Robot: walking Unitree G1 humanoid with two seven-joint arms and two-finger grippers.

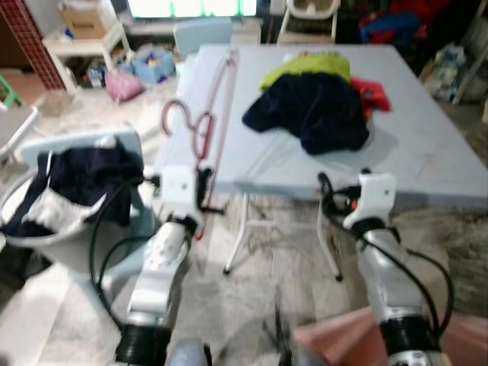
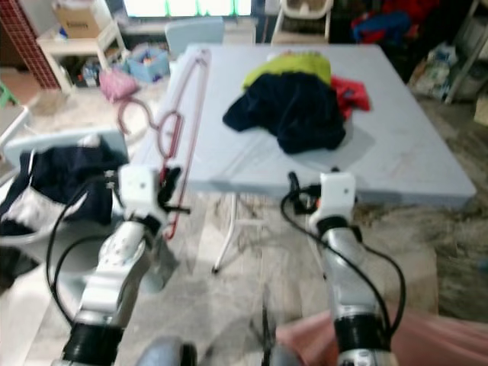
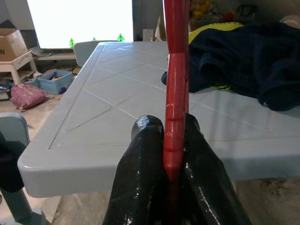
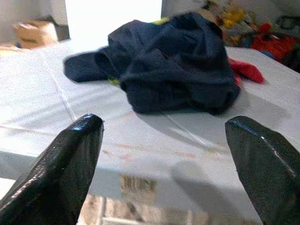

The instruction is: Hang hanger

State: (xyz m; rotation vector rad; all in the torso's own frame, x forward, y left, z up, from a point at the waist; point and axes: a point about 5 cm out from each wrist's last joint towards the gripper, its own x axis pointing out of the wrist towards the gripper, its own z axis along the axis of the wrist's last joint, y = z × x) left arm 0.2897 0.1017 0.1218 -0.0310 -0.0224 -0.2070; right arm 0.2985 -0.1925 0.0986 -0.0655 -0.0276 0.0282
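A long red hanger (image 1: pixel 219 114) is held up in the air in front of the left part of the light grey table (image 1: pixel 427 160), its hook curling off the side. My left gripper (image 3: pixel 166 129) is shut on the hanger's near end, just in front of the table's near left corner. The red bar (image 3: pixel 176 70) rises straight up from between the black fingers. My right gripper (image 4: pixel 163 123) stands open with nothing between its fingers, level with the table's front edge, facing a pile of dark blue clothing (image 1: pixel 313 110).
Yellow-green (image 1: pixel 305 65) and red (image 1: pixel 372 93) garments lie behind the dark pile. At my left a pale basket (image 1: pixel 46 236) holds dark clothes. A pink bag (image 1: pixel 122 84), a blue bin (image 1: pixel 152 61) and a shelf with a cardboard box (image 1: pixel 84 19) stand far left.
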